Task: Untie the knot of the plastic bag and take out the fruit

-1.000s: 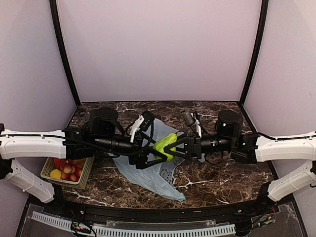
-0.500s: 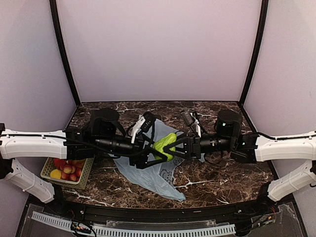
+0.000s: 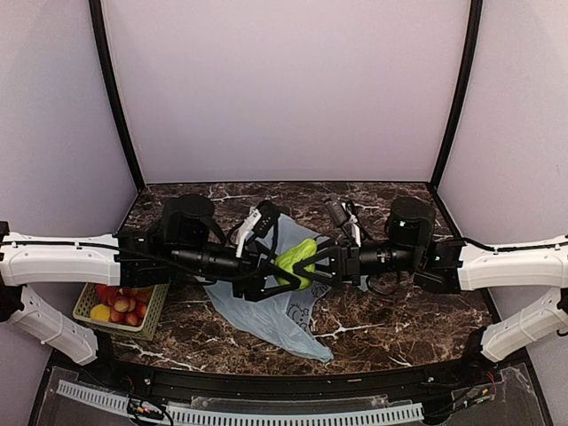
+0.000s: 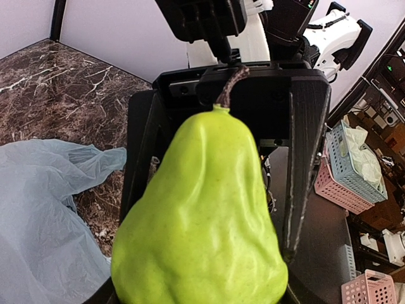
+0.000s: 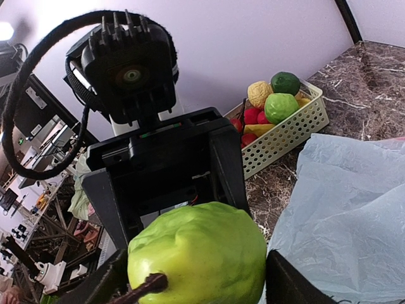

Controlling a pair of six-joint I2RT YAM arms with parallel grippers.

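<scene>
Fruit (image 3: pixel 295 259), one green pear-shaped piece, hangs above the plastic bag (image 3: pixel 266 318). Left gripper (image 3: pixel 286 268) clamps its broad end; right gripper (image 3: pixel 308 261) flanks the stem end, and I cannot tell whether it grips.

Enclosure with marble table top and plain walls.
The table top (image 3: pixel 399 324) is dark brown marble with white veins. Pale lilac walls (image 3: pixel 284 89) close the back and both sides, with black posts (image 3: pixel 114 98) at the rear corners. A bright lamp (image 5: pixel 5 30) shines beyond the enclosure.
</scene>
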